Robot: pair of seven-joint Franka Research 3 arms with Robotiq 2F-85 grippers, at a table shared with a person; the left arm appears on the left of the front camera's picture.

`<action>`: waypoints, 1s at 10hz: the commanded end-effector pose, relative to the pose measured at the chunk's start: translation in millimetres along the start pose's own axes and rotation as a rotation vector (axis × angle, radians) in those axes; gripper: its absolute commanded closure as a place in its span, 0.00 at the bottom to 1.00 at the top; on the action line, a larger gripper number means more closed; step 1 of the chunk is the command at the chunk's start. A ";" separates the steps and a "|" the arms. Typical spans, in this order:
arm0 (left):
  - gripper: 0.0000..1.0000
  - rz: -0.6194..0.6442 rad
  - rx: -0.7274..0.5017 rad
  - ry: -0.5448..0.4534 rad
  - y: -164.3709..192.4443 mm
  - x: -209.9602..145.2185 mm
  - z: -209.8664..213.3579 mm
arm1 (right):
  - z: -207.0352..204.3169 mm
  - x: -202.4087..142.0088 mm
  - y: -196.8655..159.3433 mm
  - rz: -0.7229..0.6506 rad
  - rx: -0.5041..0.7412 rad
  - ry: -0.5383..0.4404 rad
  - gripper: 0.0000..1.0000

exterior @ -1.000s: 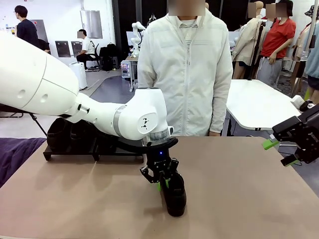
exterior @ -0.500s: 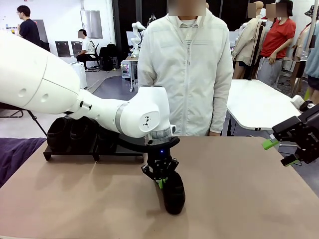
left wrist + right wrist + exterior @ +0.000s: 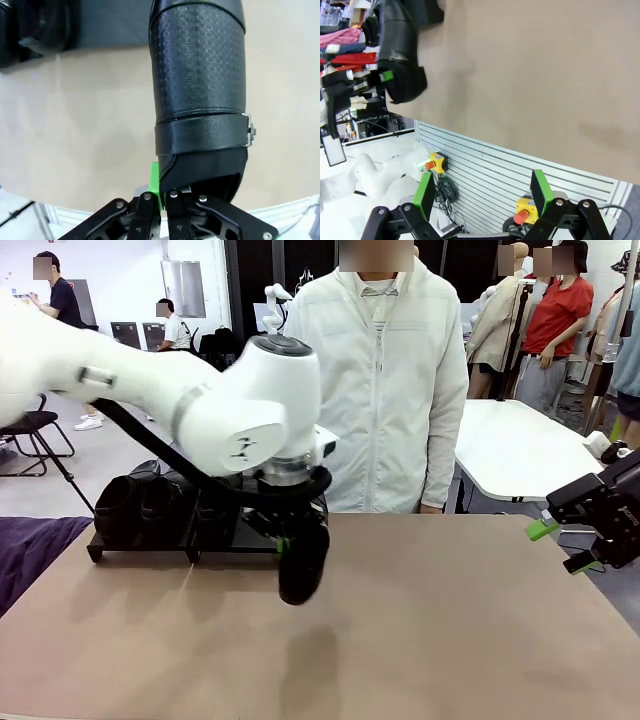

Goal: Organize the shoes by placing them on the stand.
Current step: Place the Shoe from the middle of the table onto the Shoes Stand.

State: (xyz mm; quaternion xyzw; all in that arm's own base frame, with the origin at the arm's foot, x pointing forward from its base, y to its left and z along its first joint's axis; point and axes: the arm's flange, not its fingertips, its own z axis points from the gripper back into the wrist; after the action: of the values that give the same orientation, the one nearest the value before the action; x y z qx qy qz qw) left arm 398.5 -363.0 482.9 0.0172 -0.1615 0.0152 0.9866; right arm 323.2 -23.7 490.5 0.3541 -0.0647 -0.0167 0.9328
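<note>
- Nearest, at centre frame in the front view, the left gripper (image 3: 288, 536) is clamped on the heel rim of one shoe (image 3: 302, 562), which hangs toe-down clear of the table (image 3: 450, 630); its shadow lies on the surface just below.
- In the left wrist view the shoe's long axis runs straight away from the fingers, up the frame, the strap and buckle crossing it at mid-height; one green pad (image 3: 154, 181) shows against the collar.
- The stand (image 3: 235, 540) lies just to the upper left of the held shoe, well below the gripper's height. This is the relation that matters: the coming move is likely a short carry leftward and away, then a tilt to lay the sole flat on the panel.
- On the stand's left part sit the other shoes (image 3: 150, 508), side by side; the free panel looks to be at its right end, closest to the left gripper.
- At the right edge, the right gripper (image 3: 568, 542) hovers with its pads apart, empty, well apart from the stand; the left arm is plainly nearer.
- Beyond the far table edge stands a person (image 3: 375, 380) in a white jacket, hands down, just behind the stand's right end.
</note>
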 end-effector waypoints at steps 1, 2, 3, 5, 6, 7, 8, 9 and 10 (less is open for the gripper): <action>1.00 -0.020 -0.022 -0.095 39.2 -15.6 -3.2 | 2.4 0.9 1.4 0.011 0.009 0.003 0.00; 1.00 0.042 -0.045 -0.127 59.7 -18.9 1.8 | 2.4 0.9 1.4 0.011 0.009 0.003 0.00; 1.00 0.191 -0.103 -0.170 76.8 -20.6 7.0 | 2.4 0.9 1.4 0.011 0.009 0.003 0.00; 1.00 0.010 -0.011 -0.086 38.1 -8.3 6.1 | 2.4 0.9 1.4 0.011 0.009 0.003 0.00; 1.00 0.010 -0.011 -0.086 38.1 -8.3 6.1 | 2.4 0.9 1.4 0.011 0.009 0.003 0.00; 1.00 0.010 -0.011 -0.086 38.1 -8.3 6.1 | 2.4 0.9 1.4 0.011 0.009 0.003 0.00; 1.00 0.010 -0.011 -0.086 38.1 -8.3 6.1 | 2.4 0.9 1.4 0.011 0.009 0.003 0.00; 1.00 0.021 -0.013 -0.082 38.9 -19.1 -2.5 | 2.4 0.9 1.4 0.011 0.009 0.003 0.00; 1.00 0.058 -0.038 -0.081 51.3 6.6 0.1 | 2.4 0.9 1.4 0.011 0.009 0.003 0.00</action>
State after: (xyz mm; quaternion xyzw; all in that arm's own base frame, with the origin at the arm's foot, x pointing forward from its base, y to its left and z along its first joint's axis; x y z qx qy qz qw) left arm 386.7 -324.0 475.6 0.0083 -0.1969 0.0281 0.9800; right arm 323.2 -23.7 490.6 0.3540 -0.0648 -0.0166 0.9328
